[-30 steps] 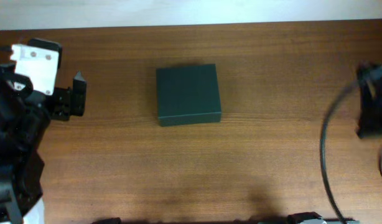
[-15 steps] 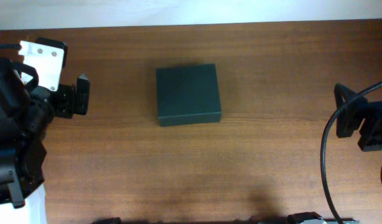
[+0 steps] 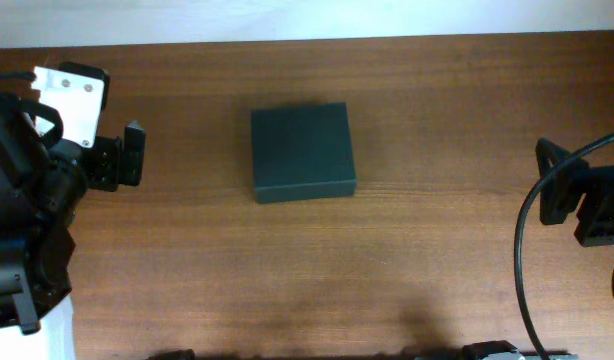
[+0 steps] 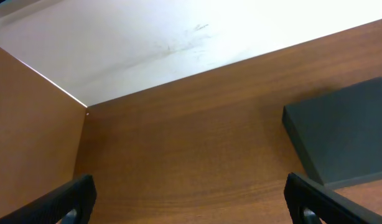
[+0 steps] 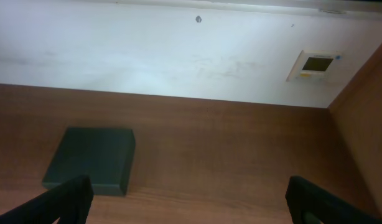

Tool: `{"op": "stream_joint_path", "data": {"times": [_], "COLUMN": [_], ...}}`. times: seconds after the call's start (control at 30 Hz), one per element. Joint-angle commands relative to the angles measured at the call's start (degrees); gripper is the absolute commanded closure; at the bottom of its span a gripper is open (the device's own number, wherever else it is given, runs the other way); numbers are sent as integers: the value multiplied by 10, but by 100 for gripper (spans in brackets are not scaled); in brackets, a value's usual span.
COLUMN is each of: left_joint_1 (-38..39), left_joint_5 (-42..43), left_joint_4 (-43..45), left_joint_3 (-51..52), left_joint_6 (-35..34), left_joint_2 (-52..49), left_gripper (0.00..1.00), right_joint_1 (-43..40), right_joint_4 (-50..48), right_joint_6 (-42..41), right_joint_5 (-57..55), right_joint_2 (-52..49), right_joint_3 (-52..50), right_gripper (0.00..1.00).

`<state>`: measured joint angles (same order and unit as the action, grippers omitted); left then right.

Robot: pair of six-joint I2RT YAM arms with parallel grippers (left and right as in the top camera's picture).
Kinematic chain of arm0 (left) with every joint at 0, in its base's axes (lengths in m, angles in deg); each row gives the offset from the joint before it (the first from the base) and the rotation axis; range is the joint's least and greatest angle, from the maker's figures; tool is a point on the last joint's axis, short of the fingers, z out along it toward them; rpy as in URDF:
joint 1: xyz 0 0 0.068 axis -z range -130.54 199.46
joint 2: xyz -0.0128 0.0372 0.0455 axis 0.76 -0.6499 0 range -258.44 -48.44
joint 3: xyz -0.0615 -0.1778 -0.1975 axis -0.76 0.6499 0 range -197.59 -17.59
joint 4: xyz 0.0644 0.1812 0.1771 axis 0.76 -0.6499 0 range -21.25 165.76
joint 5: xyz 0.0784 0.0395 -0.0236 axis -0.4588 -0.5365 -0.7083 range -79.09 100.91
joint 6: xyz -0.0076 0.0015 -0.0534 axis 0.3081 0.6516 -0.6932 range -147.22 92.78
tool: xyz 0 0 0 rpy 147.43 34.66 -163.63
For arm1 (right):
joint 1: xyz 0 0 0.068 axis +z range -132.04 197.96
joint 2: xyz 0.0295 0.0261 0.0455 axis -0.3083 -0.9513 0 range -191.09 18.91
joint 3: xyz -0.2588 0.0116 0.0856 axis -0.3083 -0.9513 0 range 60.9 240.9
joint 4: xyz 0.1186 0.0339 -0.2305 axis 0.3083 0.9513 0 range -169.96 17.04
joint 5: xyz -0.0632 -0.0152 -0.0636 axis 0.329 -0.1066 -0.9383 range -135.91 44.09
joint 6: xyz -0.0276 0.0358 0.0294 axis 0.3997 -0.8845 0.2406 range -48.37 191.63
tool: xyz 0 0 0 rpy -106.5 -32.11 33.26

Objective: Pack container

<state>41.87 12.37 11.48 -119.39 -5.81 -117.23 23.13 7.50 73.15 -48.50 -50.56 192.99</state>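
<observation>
At the middle of the brown wood-grain table sits the dark green-black matte rectangular container, its flat lid down and flush, a little toward the far edge. Nothing else lies on the tabletop in any of the three views (no loose items to pack are visible, so whatever goes inside is either already in or out of sight).

The left gripper hangs near the left edge, well apart from the container, its dark fingers spread wide with only bare wood between them in its wrist view. The right gripper sits at the far right edge, also well clear; its wrist view likewise shows both fingertips at the bottom corners, spread and empty, with the container far off to the lower left.

The risks, as I judge them, come from the box itself. It looks light and smooth, so a one-sided push on the lid or a side wall could slide or spin it across the wood rather than open it. The lid seam is too thin to make out from above, and which side is hinged cannot be told, so a finger may pry at the wrong edge. The black cable looping by the right arm could also snag on a long reach.
</observation>
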Motion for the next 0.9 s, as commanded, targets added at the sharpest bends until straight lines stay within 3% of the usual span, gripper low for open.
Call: {"op": "stream_joint_path", "data": {"times": [0.0, 0.17, 0.27, 0.57, 0.7, 0.87], "left_joint_1": [-3, -3, -3, -3, -3, -3], "left_joint_5": [-4, -4, -4, -4, -4, -4], "left_joint_4": [-3, -26, -37, -86, -109, -137], "left_joint_3": [-5, -5, -5, -5, -5, -5], "left_joint_6": [-4, -4, -4, -4, -4, -4], "left_joint_2": [2, 2, 2, 2, 2, 2], "left_gripper": [1, 1, 1, 1, 1, 1], "right_joint_1": [-3, -10, -30, -75, -84, -83], "right_joint_4": [0, 8, -8, -277, -347, -384], "right_joint_6": [-2, 0, 0, -5, -5, -5], "right_joint_5": [-9, -17, -24, 12, 37, 37], "right_joint_2": [-1, 12, 59, 375, 493, 582], "right_joint_3": [-1, -13, -71, -573, -772, -946], "right_gripper": [1, 2, 1, 1, 1, 1]}}
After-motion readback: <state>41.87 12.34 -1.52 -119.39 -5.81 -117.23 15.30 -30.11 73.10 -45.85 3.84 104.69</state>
